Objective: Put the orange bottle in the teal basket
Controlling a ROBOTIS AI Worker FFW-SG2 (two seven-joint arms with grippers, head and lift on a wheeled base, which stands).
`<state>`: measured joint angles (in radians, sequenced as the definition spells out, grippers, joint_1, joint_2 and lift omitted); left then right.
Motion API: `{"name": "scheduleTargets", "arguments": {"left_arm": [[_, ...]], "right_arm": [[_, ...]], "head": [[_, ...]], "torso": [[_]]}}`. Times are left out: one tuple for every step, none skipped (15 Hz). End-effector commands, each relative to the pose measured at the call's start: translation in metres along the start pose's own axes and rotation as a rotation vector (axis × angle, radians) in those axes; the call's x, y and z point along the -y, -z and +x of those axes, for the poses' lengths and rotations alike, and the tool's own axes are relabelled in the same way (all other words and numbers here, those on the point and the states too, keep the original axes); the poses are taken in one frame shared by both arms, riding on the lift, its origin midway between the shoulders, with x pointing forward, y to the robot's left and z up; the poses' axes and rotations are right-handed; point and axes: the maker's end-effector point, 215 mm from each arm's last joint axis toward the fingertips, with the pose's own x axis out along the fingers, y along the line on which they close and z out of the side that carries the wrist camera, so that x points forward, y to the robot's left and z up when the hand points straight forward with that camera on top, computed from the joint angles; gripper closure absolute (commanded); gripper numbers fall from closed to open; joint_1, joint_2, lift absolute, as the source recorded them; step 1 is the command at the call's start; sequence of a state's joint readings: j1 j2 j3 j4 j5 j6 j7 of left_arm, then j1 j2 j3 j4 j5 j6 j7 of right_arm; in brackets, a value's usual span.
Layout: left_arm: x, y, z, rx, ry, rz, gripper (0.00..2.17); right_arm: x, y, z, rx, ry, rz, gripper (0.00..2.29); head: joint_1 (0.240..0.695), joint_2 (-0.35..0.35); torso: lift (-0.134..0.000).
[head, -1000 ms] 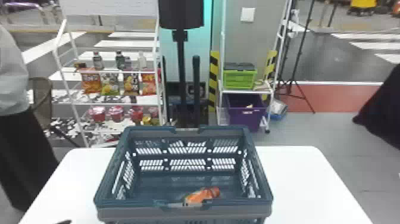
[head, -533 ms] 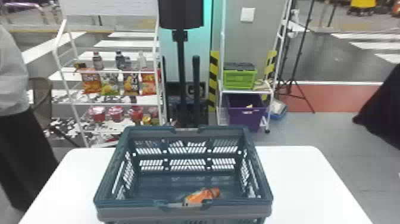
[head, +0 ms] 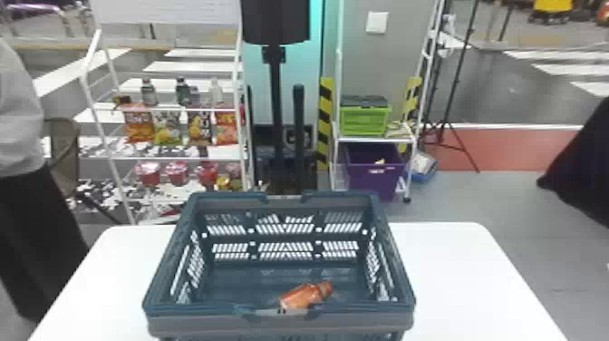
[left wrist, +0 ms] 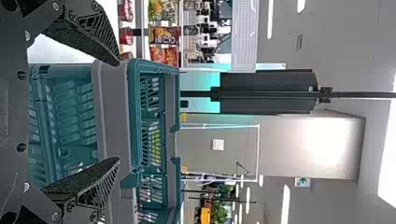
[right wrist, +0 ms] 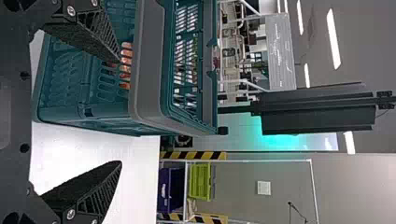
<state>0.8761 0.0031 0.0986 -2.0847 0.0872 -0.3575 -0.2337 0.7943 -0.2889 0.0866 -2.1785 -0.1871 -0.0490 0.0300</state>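
Bottle (head: 301, 297) lies unmoved in the teal basket (head: 281, 324), lower centre; we see left gripper (left wrist: 118, 111) (withdrawn from the head view's lower left) and right gripper (right wrist: 120, 112) open.

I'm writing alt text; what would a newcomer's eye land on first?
Probably the big teal basket on the white table, with the orange bottle lying inside by the near wall. After that, the lime-green crate above the purple bin, behind the table to the right.

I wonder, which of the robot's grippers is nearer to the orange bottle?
Right, it appears. The right gripper faces the near right corner of the teal basket, the orange bottle behind the near wall; the left gripper faces the basket's left part.
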Motion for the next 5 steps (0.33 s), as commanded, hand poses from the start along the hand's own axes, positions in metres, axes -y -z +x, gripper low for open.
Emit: {"name": "scheduleTargets", "arguments": {"left_arm": [[0.0, 0.0, -0.001, -0.002, -0.005, -0.004, 0.19], [0.0, 0.001, -0.001, -0.003, -0.005, -0.005, 0.19], [0.0, 0.001, -0.001, -0.003, -0.006, -0.005, 0.19], [0.0, 0.001, -0.001, -0.003, -0.006, -0.005, 0.19], [0.0, 0.001, -0.002, -0.005, -0.008, -0.005, 0.19]], "right_arm": [[0.002, 0.0, -0.001, 0.001, 0.004, -0.002, 0.12], [0.003, -0.001, -0.002, 0.004, 0.007, 0.0, 0.12], [0.006, -0.002, -0.003, 0.01, 0.01, 0.004, 0.12], [0.01, -0.001, -0.004, 0.008, 0.018, 0.002, 0.12], [0.012, -0.002, -0.005, 0.01, 0.023, 0.008, 0.12]], "head": [[0.499, 0.0], [0.499, 0.0], [0.499, 0.0], [0.499, 0.0], [0.499, 0.0]], "torso": [[0.0], [0.0], [0.0], [0.0], [0.0]]}}
